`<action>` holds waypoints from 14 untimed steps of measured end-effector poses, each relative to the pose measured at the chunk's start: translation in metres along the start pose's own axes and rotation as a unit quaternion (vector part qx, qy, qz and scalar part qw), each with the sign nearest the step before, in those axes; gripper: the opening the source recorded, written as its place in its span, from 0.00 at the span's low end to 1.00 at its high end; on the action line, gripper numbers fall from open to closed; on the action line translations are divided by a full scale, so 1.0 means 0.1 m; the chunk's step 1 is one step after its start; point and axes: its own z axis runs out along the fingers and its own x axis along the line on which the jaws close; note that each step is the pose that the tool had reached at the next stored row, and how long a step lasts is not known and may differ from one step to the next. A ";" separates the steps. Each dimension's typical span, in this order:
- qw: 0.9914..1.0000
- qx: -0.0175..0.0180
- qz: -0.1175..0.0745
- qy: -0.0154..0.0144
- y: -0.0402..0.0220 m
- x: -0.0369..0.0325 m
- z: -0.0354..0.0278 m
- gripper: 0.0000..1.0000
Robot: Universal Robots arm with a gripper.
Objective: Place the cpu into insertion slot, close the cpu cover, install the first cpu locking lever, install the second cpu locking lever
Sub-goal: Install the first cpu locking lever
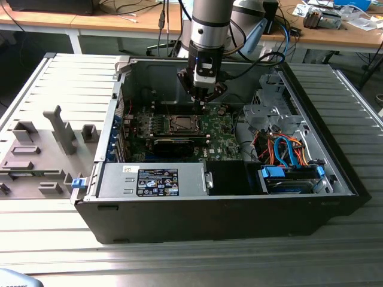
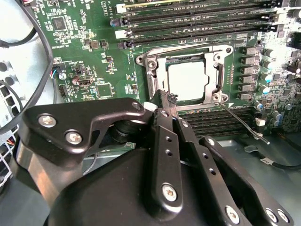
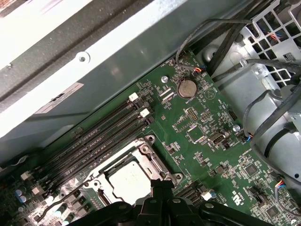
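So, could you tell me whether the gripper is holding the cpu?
No, in the second wrist view the cpu sits on the motherboard, framed by the cpu cover.

An open black steel computer case (image 1: 227,221) lies on the ribbed grey metal table (image 1: 179,263). In the exterior view, a grey plastic fixture block (image 1: 60,128) stands at nine o'clock from the case. Inside the case, a silver power-supply box with a dark label (image 1: 155,179) sits at seven o'clock, and blue and orange cables (image 1: 287,152) at four o'clock. A round silver coin battery (image 3: 186,87) sits on the green circuit board (image 3: 207,155), near long black memory slots (image 3: 94,139).
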 end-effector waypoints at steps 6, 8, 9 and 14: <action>1.000 0.000 -0.002 0.000 0.000 0.000 0.000 0.11; 1.000 0.000 -0.002 0.000 0.000 0.000 0.000 0.11; 1.000 0.000 -0.002 0.000 0.000 0.000 0.000 0.11; 1.000 0.000 -0.004 0.000 0.000 0.000 0.000 0.11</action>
